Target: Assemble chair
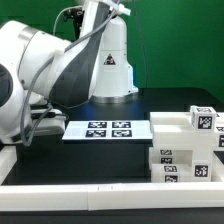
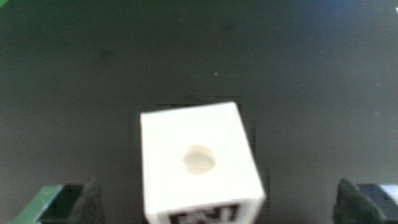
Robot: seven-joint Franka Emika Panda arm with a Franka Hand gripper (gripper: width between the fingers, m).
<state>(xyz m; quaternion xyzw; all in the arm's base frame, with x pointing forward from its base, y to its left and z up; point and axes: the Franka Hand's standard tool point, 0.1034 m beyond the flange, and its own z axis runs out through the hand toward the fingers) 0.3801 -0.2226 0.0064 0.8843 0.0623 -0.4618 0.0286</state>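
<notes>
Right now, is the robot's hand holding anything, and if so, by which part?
Nothing is held. The hand is open, its fingers standing well apart on either side of a white chair block without touching it.

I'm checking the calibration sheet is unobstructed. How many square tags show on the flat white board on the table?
4. The tags sit in two rows of two at the middle of the marker board; its ends look bare in the exterior view, so none seem hidden.

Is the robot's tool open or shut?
Open. The tool has its two fingers far apart, either side of a white chair part, not touching it.
</notes>
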